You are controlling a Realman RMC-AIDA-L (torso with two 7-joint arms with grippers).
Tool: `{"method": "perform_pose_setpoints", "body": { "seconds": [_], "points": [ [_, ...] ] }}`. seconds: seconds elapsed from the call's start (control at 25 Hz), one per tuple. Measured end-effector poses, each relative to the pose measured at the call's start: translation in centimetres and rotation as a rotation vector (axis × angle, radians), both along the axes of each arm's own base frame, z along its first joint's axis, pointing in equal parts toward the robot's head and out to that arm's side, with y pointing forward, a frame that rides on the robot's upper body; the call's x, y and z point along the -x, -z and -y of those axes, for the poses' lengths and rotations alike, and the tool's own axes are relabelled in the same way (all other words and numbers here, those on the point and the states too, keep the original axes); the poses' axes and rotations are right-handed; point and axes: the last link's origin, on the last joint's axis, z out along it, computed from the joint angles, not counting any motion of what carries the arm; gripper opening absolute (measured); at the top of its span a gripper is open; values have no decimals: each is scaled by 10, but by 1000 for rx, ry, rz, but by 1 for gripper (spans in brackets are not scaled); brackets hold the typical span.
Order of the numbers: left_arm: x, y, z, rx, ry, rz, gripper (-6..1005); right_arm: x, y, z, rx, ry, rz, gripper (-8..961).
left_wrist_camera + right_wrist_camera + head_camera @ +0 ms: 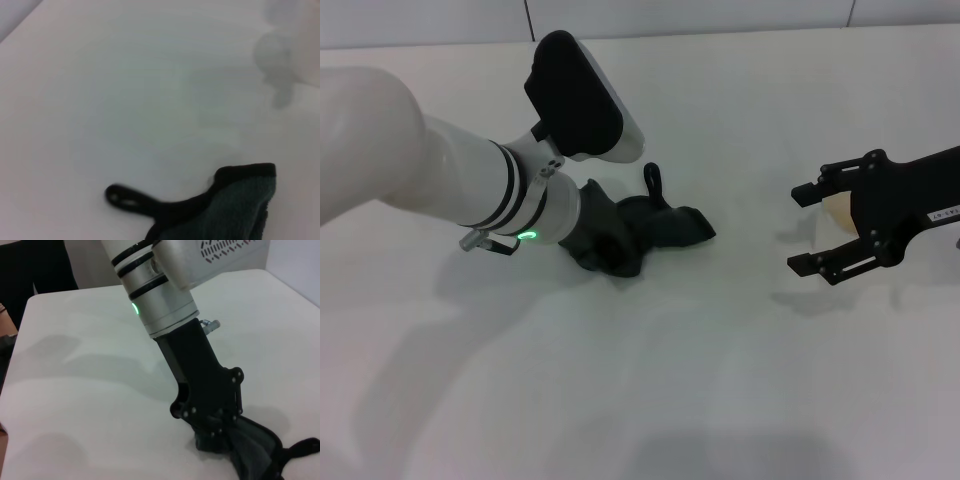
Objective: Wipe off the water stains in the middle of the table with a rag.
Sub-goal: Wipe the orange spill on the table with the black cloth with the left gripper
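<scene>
White and smooth, the table [650, 380] fills most of the head view. On the left side, the big white left arm reaches down to the middle of the table. Its black left gripper [592, 243] is pushed down onto the rag [655, 228], right at the rag's left end. The right wrist view shows the black claw [216, 436] pressed into the bunched-up cloth [255, 450], but the fingers are buried in the folds, so how they are set cannot be told.

The dark green rag lies crumpled near the middle of the table. Its long side runs left to right, from under the claw out toward the right, where it ends in a narrow tip. A small black loop [653, 181] sticks out from the rag's far edge, pointing away from the robot. In the left wrist view, one green corner with a black edge [240, 200] and the black loop [125, 196] lie flat on the white top.

No orange blob shows on the table in any view.

Far to the right, well apart from the rag, the right gripper [807, 228] hangs well above the table. Its two black fingers are spread wide, with a pale round thing [837, 210] between them, deep by the claw's body.
</scene>
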Motion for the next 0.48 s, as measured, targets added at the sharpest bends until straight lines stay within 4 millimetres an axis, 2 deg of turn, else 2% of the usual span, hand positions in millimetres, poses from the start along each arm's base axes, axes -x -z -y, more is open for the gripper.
{"method": "perform_pose_setpoints", "body": {
  "seconds": [0.16, 0.24, 0.48],
  "points": [
    [-8, -1, 6, 44, 10, 37, 107, -3, 0, 1, -2, 9, 0, 839],
    [-11, -8, 10, 58, 13, 57, 111, -3, -1, 1, -3, 11, -1, 839],
    [-5, -51, 28, 39, 34, 112, 120, -4, -1, 2, -2, 11, 1, 839]
  ]
}}
